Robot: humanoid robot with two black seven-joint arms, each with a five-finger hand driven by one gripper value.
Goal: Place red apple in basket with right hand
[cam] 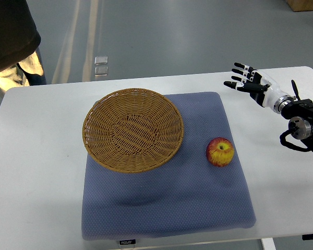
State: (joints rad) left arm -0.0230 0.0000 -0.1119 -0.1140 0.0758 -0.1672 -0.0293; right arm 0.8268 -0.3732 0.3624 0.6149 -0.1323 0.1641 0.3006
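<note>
Your right hand point(249, 80) hung over the far right part of the white tabletop point(36, 156), its arm entering from the right edge, and its fingers point(239, 66) were spread wide and held nothing. The fingertips pointed leftward, toward the far right corner of the blue mat point(167, 208), and you could see the hand was clear of the mat's edge, just beside it. The red apple point(220, 151) sat on the mat nearer to the robot than the hand and a little to the hand's left, well apart from the fingers, with its stem dimple facing up and a yellow patch on its top. The wicker basket point(133, 130) lay farther left of the hand, beyond the apple, resting on the mat's far left part with its rim overhanging the mat there; the apple stood near the basket's right rim but did not touch it. A person's dark clothing point(10, 31) showed at the far left corner, well away from your hand.
</note>
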